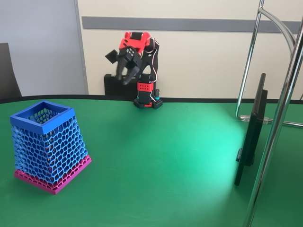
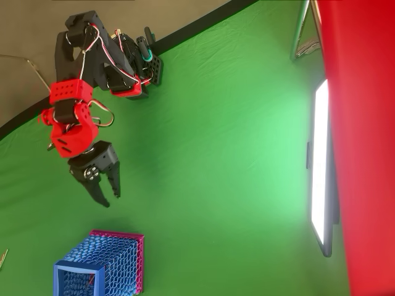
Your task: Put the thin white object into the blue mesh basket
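Gripper up in the air, fingers a little apart, nothing between them.

Hanging from the red and black arm, well apart from the blue mesh basket on the green table. Thin white object hard to find: maybe the small pale bit at the left edge of the overhead view, cannot tell. Dark screen standing at the right.
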{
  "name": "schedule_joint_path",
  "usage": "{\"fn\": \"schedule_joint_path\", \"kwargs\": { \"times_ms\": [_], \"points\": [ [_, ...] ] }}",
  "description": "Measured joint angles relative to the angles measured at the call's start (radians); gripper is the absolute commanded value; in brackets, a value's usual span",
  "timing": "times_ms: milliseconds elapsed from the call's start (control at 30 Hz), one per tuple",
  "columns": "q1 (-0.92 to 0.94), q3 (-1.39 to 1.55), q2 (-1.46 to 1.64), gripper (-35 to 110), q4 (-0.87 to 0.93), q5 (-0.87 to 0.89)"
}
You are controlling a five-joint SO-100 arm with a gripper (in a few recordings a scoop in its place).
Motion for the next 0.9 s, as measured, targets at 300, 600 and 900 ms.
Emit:
{"fn": "schedule_joint_path", "kwargs": {
  "times_ms": [300, 600, 900],
  "points": [
    [-0.123, 0.387, 0.342, 9, -0.048, -0.167],
    [-0.175, 0.690, 0.664, 1, -0.041, -0.291],
    [-0.236, 0.894, 0.942, 1, 0.029, -0.368]
  ]
}}
